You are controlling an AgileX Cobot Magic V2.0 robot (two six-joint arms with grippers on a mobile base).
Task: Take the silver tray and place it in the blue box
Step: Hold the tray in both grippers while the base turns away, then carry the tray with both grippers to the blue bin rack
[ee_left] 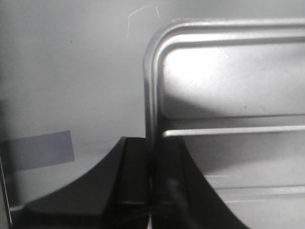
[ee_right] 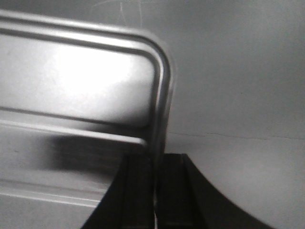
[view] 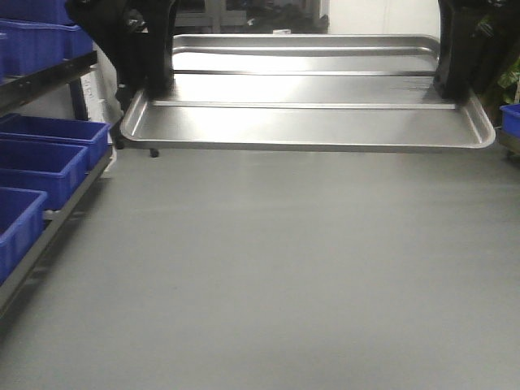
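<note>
blue bins point(view: 45, 158) on left rack, contents not visible. silver tray point(view: 309, 123) pinched at both short rims, left end effector point(ee_left: 152, 149) and right end effector point(ee_right: 155, 161) closed on it.

Shiny silver tray point(view: 309, 126), ridged; blue bins point(view: 49, 154); plain grey surface point(view: 284, 268).

Bins point(view: 49, 158) left of silver tray point(view: 309, 126)

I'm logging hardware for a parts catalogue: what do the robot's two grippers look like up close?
The left gripper is all matte black: two flat, straight-edged fingers that flare outward into broad curved bases, with a dark cable running along one. The right gripper looks the same in colour and shape; no cable or markings show on it.
</note>
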